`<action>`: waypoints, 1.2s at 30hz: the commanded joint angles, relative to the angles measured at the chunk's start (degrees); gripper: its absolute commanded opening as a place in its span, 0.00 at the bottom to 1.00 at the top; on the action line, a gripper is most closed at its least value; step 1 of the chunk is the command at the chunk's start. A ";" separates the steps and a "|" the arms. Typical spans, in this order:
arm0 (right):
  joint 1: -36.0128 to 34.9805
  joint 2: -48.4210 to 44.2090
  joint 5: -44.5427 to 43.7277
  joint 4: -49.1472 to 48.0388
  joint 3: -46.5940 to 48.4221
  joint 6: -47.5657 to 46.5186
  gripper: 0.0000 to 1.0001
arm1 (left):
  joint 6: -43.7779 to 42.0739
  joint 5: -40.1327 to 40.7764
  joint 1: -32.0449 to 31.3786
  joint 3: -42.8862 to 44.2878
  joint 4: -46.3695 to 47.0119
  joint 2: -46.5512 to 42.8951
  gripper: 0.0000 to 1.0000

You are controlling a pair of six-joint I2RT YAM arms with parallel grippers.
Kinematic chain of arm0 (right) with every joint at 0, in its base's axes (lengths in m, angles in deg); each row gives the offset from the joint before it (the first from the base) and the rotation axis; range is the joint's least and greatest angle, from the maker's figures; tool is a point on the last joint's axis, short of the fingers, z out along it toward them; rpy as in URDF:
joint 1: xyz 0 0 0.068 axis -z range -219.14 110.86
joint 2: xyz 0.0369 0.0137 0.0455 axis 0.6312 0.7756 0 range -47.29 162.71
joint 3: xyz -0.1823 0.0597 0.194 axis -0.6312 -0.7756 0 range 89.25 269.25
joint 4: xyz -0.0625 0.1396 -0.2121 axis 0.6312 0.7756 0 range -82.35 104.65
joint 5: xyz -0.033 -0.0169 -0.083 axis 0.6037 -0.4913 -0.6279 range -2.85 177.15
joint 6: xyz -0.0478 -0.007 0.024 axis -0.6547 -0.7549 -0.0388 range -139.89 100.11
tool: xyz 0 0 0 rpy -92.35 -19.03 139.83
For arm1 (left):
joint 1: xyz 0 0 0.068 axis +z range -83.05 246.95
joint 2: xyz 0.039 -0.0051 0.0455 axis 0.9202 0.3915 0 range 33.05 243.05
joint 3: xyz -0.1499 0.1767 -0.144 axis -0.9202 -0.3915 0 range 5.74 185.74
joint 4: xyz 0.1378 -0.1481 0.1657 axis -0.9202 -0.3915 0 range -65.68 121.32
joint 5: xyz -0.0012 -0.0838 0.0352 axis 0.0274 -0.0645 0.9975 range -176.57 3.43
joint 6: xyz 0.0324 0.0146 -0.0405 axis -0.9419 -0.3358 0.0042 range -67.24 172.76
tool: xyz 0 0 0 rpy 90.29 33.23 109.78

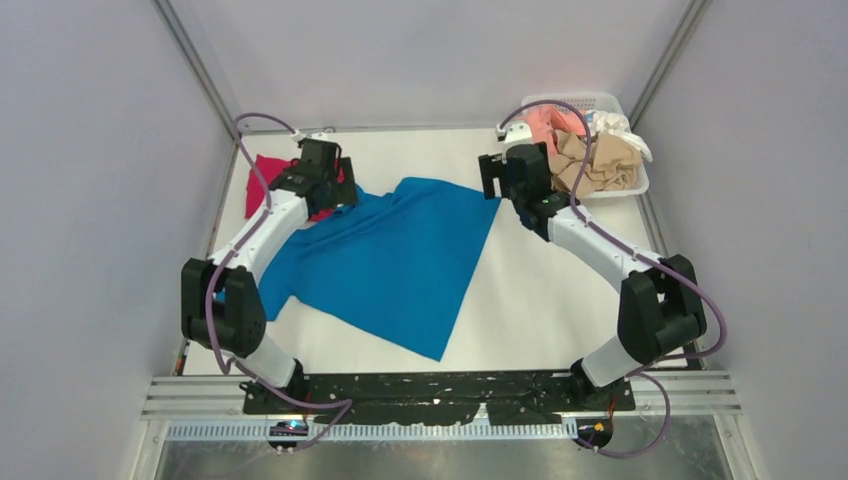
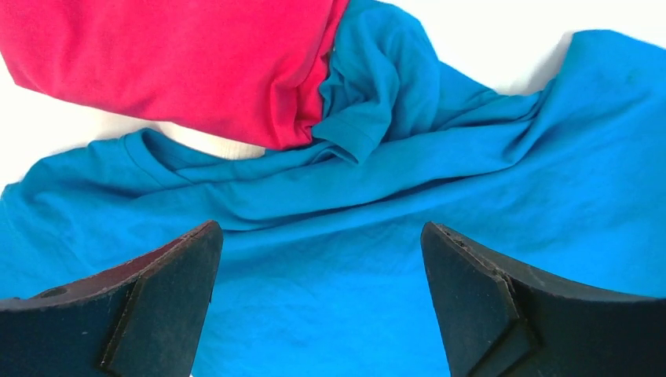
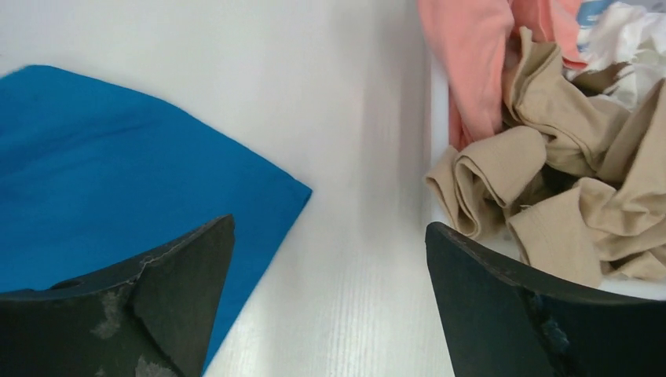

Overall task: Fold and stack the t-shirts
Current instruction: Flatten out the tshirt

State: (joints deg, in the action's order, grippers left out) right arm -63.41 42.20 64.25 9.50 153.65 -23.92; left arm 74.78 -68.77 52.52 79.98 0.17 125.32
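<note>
A teal-blue t-shirt [image 1: 390, 260] lies spread on the white table, folded on a slant, its collar end toward the back left. A folded magenta-red t-shirt [image 1: 266, 180] lies at the back left, and the blue shirt's sleeve overlaps its edge [image 2: 369, 102]. My left gripper [image 1: 335, 188] is open and empty, hovering over the blue shirt [image 2: 330, 298] near the red shirt [image 2: 181, 55]. My right gripper [image 1: 490, 178] is open and empty, above bare table between the blue shirt's far corner [image 3: 118, 188] and the basket.
A white basket [image 1: 640, 185] at the back right holds crumpled peach [image 1: 552, 125], tan [image 1: 600, 160] and white [image 1: 620, 125] shirts; the tan shirt [image 3: 565, 181] hangs over its edge. Grey walls close in the table on both sides.
</note>
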 commanded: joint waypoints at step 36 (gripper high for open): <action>-7.94 7.96 37.31 -2.93 -21.08 29.77 0.95 | 18.46 -4.25 9.16 -24.03 1.65 -32.11 1.00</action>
State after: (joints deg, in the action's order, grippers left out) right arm -83.39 54.68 107.77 -1.01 141.24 4.78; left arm 93.69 -67.78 61.46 57.42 -2.61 93.82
